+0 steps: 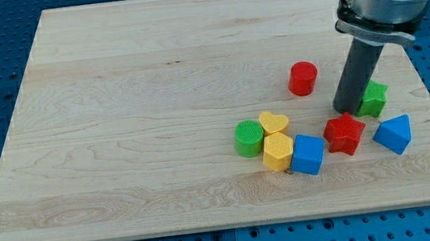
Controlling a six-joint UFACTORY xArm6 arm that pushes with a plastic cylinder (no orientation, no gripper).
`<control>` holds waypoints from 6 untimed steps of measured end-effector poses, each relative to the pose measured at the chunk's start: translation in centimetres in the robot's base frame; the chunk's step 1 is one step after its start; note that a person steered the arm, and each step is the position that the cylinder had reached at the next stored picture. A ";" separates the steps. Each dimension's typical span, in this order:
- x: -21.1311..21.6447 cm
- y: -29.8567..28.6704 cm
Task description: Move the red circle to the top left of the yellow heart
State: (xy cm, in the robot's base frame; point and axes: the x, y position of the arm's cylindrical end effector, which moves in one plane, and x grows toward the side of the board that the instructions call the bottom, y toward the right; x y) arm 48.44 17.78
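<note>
Right now my tip (349, 110) rests on the counter (132, 105), a bare rod tool holding nothing, right of the red circle (303, 78), so the approach seems underway; next I must push it left toward the yellow heart's (274, 123) upper-left side.

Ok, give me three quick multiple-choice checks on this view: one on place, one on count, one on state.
1. The red circle lies from the yellow heart toward:
A the view's top right
B the view's bottom left
C the view's left

2. Blue blocks on the board:
A one
B two
C three

3. My tip is:
A touching the red circle
B apart from the red circle, toward the view's right
C out of view

Key:
1 A, the circle sits above and right of the heart.
2 B, a blue block and another.
3 B, bare wood shows between them.
</note>
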 end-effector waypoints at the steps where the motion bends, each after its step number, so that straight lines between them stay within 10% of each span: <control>1: -3.0 -0.4; 4: -6.8 -12.7; 6: -12.6 -4.7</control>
